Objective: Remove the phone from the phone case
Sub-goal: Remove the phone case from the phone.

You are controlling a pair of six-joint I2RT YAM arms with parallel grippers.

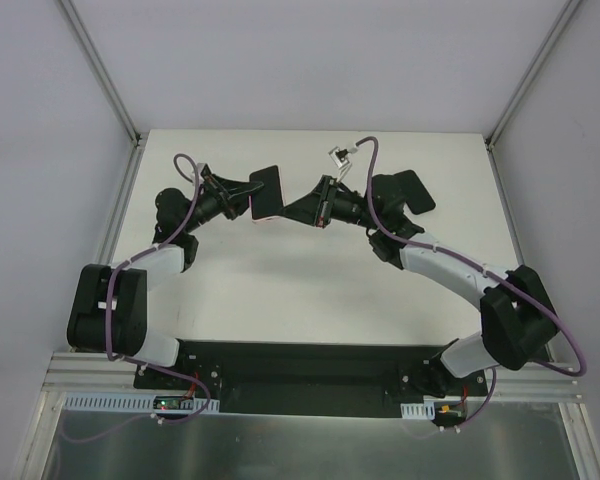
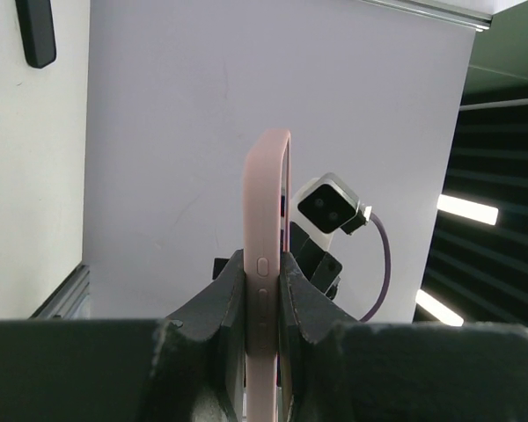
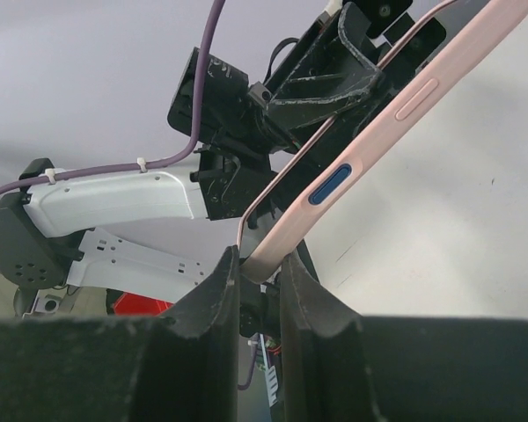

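The phone [image 1: 270,188] shows its dark face in the top view, seated in the salmon-pink phone case [image 1: 264,218], and both are held in the air above the table's far middle. My left gripper [image 1: 250,196] is shut on the case from the left. In the left wrist view the case [image 2: 267,220] stands edge-on between the left gripper's [image 2: 266,281] fingers. My right gripper [image 1: 300,208] comes from the right. In its wrist view the case [image 3: 361,154] runs diagonally, its lower corner pinched in the right gripper [image 3: 258,268]. A strip of glossy phone face [image 3: 290,189] shows inside the case's lip.
A flat black object [image 1: 412,192] lies on the white table [image 1: 310,280] behind the right arm. Metal frame posts [image 1: 105,70] and grey walls close in the back and sides. The right wrist camera [image 2: 330,207] sits just beyond the case.
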